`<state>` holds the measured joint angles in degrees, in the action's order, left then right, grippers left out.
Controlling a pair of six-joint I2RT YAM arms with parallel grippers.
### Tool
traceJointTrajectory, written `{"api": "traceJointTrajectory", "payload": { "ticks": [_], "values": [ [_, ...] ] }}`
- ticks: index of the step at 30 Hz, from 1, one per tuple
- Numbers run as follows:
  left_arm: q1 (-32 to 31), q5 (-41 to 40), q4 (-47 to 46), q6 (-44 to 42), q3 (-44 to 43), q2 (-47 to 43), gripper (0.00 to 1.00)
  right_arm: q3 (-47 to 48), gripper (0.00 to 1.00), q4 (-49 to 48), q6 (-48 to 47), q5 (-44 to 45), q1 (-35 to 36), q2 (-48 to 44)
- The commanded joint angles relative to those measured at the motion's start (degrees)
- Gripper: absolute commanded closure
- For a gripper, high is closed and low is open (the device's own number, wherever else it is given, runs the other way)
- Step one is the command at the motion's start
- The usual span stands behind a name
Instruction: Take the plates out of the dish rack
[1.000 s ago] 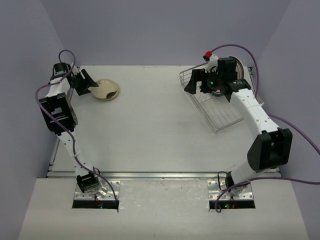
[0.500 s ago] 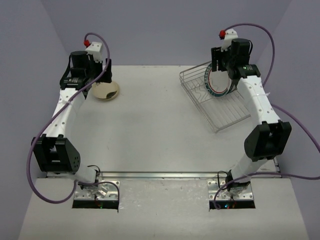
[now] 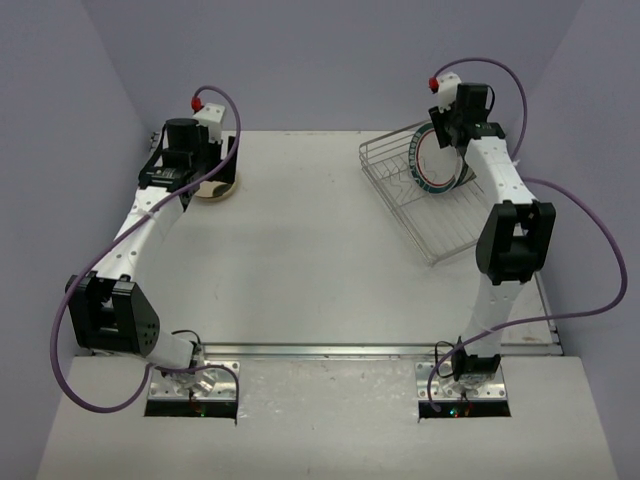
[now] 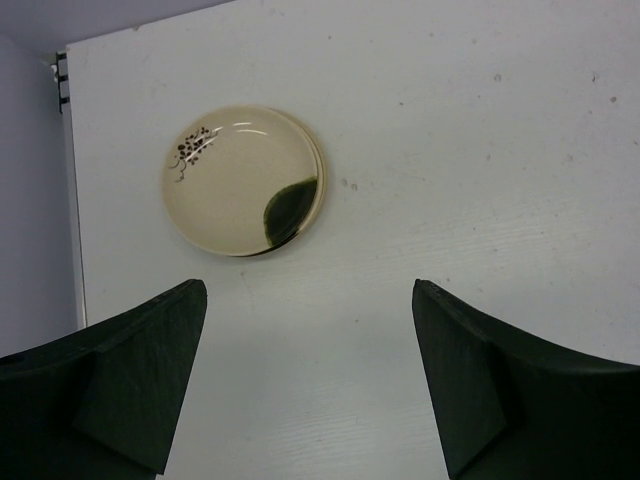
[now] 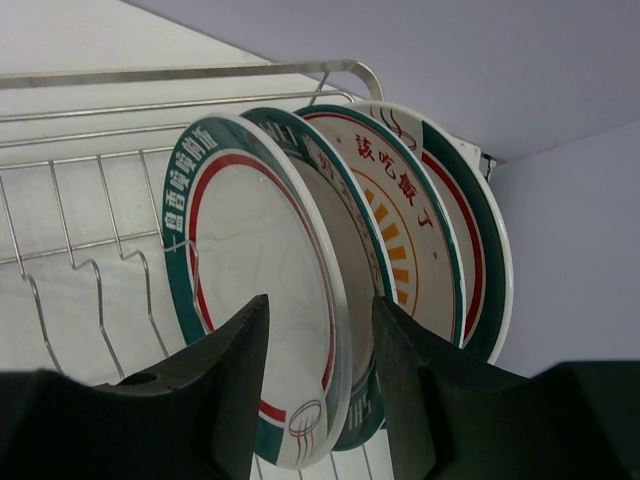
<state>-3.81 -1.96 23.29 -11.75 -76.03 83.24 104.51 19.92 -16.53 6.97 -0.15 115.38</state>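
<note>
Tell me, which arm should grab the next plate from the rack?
The right. The right gripper has a finger either side of the front plate standing in the dish rack. The left gripper hangs open over the table by the cream plate, far from the rack.

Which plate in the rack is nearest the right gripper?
The front plate, plain white centre inside a red ring; its rim sits inside the right gripper. Three others stand behind.

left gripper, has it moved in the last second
Yes. In the top view the left gripper has swung right: it was to the left of the cream plate, and now it hangs over it.
</note>
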Motion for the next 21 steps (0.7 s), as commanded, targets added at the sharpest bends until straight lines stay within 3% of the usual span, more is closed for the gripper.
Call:
{"api": "traceJointTrajectory", "payload": {
  "ticks": [1,12,15,18,21],
  "values": [
    [-0.3,-1.0,-2.6,-0.3,0.0,-1.1,0.18,2.6,0.56,-2.1,-2.2,-1.5,-1.4,0.5],
    [-0.3,-0.9,-2.6,-0.6,-0.2,-0.7,0.18,2.2,0.71,-2.1,-3.6,-2.8,-1.5,4.6],
    [-0.3,-0.9,-2.6,-0.6,-0.3,-0.7,0.18,1.7,0.78,-1.9,-3.8,-3.5,-1.6,4.5],
    [-0.3,-0.9,-2.7,-0.6,-0.6,-0.6,0.18,1.5,0.98,-1.8,-3.3,-3.9,-1.6,3.3],
    [-0.3,-0.6,-2.7,-0.4,-1.0,-0.6,0.18,2.9,1.0,-1.0,-2.6,-4.2,-1.6,1.2]
  ]
}}
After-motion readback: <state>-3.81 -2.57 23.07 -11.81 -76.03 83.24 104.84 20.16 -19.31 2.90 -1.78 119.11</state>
